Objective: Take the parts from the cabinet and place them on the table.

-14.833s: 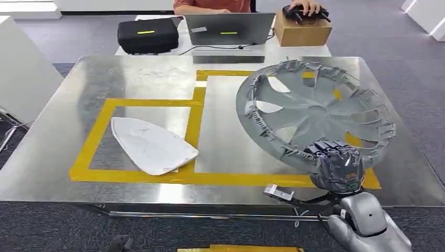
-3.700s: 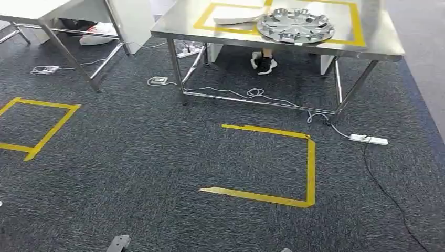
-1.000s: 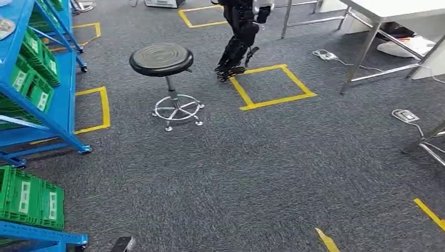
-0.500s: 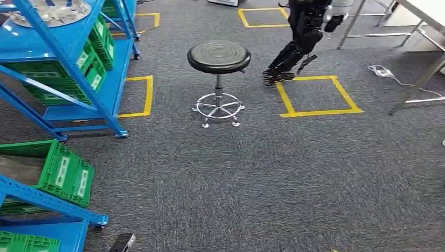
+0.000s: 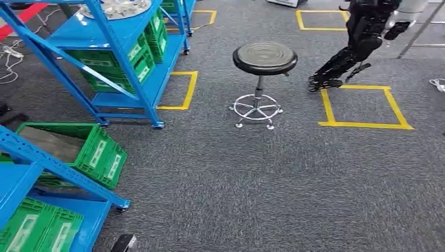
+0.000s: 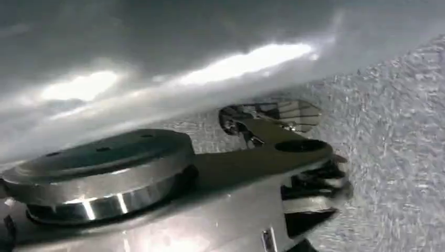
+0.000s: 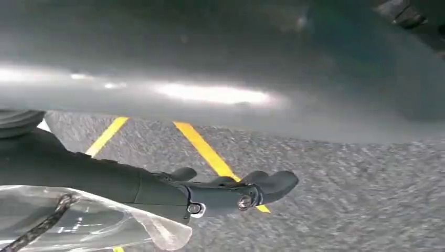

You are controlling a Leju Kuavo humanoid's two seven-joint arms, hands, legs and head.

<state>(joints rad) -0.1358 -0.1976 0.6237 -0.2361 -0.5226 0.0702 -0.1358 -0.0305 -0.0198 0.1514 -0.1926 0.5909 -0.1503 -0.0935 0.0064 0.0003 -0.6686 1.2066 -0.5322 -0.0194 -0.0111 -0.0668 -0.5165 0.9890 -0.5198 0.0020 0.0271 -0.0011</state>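
A silver hubcap (image 5: 118, 6) lies on the top shelf of the blue cabinet (image 5: 112, 42) at the far left, cut off by the picture's edge. Green bins (image 5: 137, 52) fill the shelves under it. A nearer blue rack (image 5: 57, 170) at the lower left holds more green bins (image 5: 94, 155). In the right wrist view my right hand (image 7: 231, 191) hangs over the grey carpet with its dark fingers stretched out and nothing in them. The left wrist view is blurred; dark fingers of my left hand (image 6: 312, 184) show beside silver metal, and their pose is unclear.
A black round stool (image 5: 264, 58) on a chrome base stands mid-floor. Another dark robot (image 5: 362, 37) stands at the far right by a yellow taped square (image 5: 362, 105). A second yellow floor mark (image 5: 183, 89) lies beside the cabinet. Grey carpet stretches between me and the racks.
The camera has turned away from the table toward the racks. The whole scene slides right: stool and other robot shift right, and the blue cabinet with the hubcap comes in from the left.
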